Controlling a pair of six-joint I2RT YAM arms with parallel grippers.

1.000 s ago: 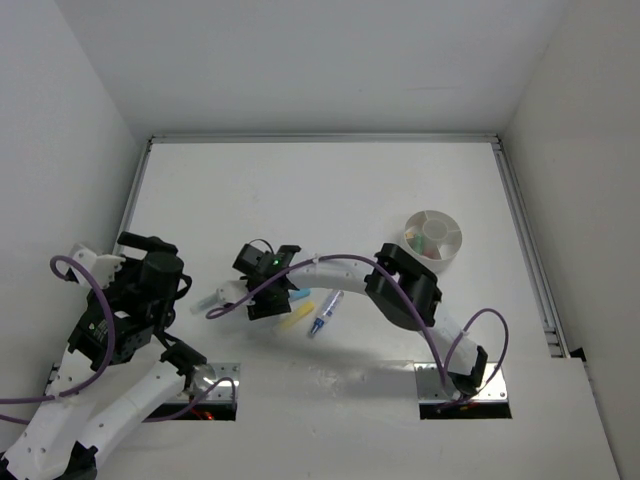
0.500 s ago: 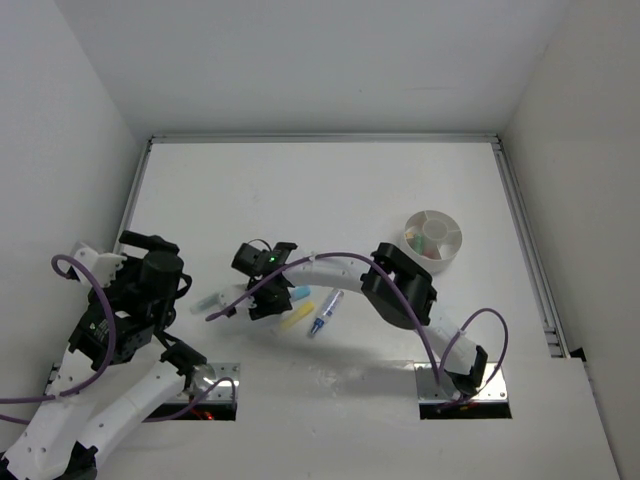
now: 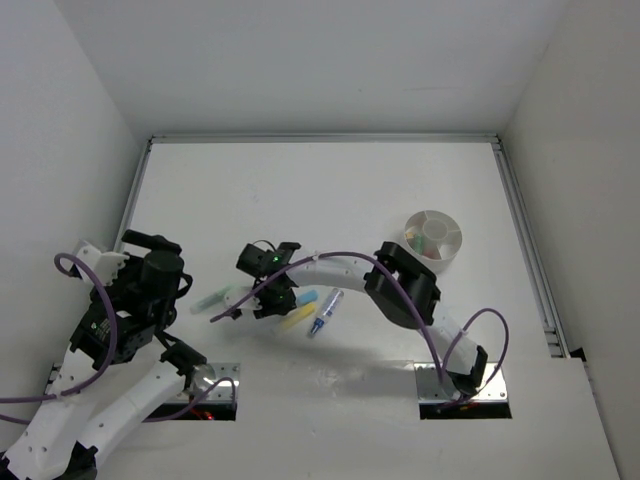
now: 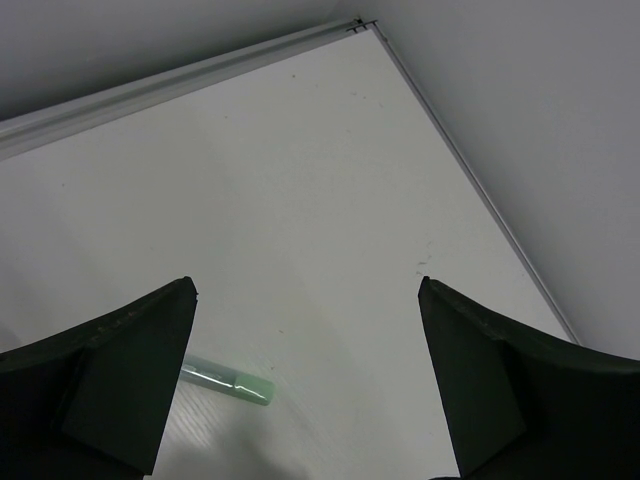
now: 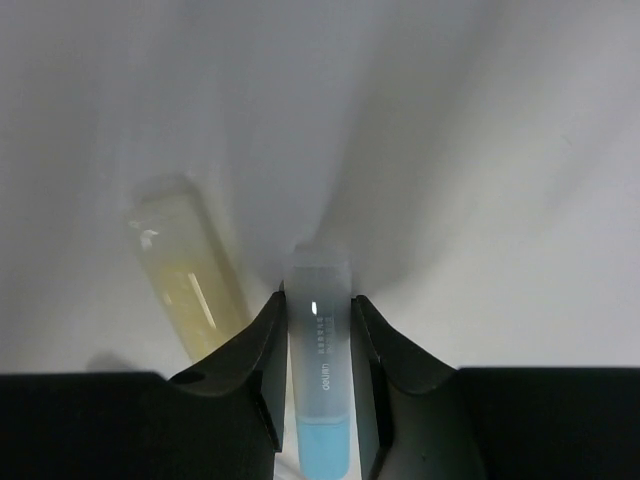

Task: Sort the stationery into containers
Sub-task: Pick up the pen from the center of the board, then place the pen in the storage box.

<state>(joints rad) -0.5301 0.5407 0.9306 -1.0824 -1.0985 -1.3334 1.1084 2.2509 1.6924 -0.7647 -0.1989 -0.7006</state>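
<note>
The right claw has reached far over to the left side of the table. It is pointing down at the blue highlighter. One finger is on each side of the pen, and both look like they touch it. So the claw is narrow and is holding the blue highlighter. I can't tell how hard it squeezes, because the view is so close and blurry. The pen lies flat on the table.

The fingers hold the pen across its thin middle. I think that is the easy way to hold it, because the pen is long and slim.

A yellow highlighter lies just beside the blue one, on its left in the wrist view. The left finger sits in the thin gap between them. It could bump the yellow one when the claw lifts.

A purple-blue pen lies near these two. A green pen lies a bit farther left, close to the left claw. That claw is wide open and holds nothing. It hangs over the table, above the green pen.

The round white bowl is well apart, over on the right side. It has little rooms inside, and some small colored things sit in them. They are too tiny to name. I think the blue pen needs to go up and over to that bowl.
</note>
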